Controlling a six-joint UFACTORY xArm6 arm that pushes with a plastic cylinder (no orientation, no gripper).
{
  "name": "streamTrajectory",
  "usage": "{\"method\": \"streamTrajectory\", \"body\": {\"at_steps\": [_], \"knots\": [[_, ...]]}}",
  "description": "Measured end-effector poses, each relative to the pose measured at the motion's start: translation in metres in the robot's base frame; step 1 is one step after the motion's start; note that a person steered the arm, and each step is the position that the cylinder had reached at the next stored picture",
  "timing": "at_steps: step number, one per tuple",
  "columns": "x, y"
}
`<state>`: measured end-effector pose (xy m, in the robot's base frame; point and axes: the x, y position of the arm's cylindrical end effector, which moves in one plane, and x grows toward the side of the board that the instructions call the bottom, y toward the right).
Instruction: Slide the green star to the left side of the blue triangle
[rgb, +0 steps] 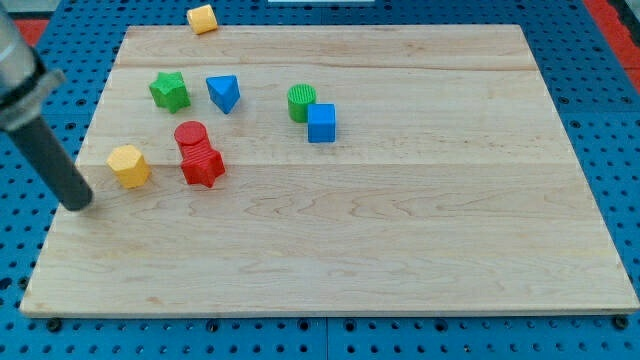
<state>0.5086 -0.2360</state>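
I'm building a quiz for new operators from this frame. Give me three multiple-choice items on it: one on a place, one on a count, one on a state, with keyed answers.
1. Where is the green star relative to the blue triangle?
A. at the view's left of it
B. at the view's right of it
C. below it

2. How many red blocks lie on the board?
A. one
B. two
C. three

3. What is my tip touching?
A. the green star
B. the yellow block
C. no block

Answers:
1 A: the star sits just left of the triangle, a small gap between.
2 B: a red cylinder and a red star, the cylinder just behind the star.
3 C: the tip stands near the board's left edge, apart from the nearest yellow block.
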Motion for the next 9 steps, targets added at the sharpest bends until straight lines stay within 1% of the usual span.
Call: {"method": "streamTrajectory", "body": {"at_steps": [1, 2, 3, 4, 5, 6, 7, 8, 9], "knots": [[-0.028, 0.014], [-0.075, 0.002], [-0.075, -0.029], [-0.132, -0.059], [-0.183, -0.046], [-0.193, 0.005], [-0.19, 0.081], [-0.189, 0.091], [-0.205, 0.163]]}}
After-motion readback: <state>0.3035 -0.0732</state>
